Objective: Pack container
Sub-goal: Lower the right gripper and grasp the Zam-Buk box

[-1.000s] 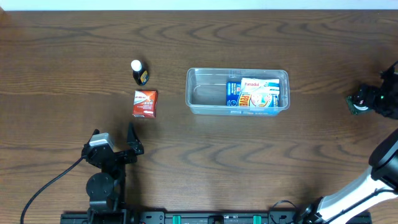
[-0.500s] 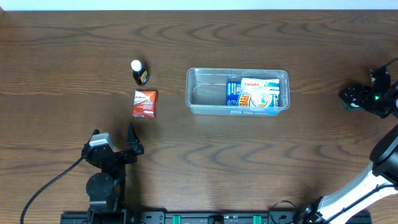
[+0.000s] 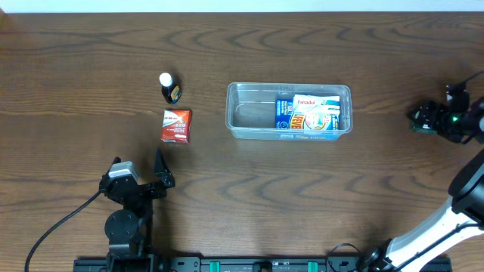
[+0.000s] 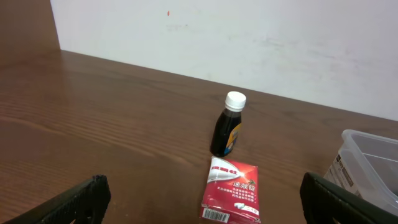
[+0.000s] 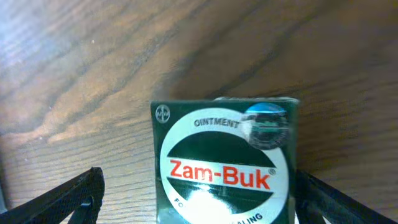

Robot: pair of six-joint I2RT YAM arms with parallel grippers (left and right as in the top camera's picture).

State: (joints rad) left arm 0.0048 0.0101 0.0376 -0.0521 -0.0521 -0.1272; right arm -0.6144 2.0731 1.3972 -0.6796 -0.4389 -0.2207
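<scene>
right hand (image 5: 199,183) around ointment box (image 5: 224,155)

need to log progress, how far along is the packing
Done: a blue box and a Panadol box lie in the container. In hand: nothing gripped; the right hand sits open around the green Zam-Buk box. Left: that box, the red box and the dark bottle, all outside the container; the left hand is open.

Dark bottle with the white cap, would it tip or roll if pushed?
Standing upright on a narrow base, the bottle would probably tip if pushed high. Its seemingly round body suggests it could then roll.
</scene>
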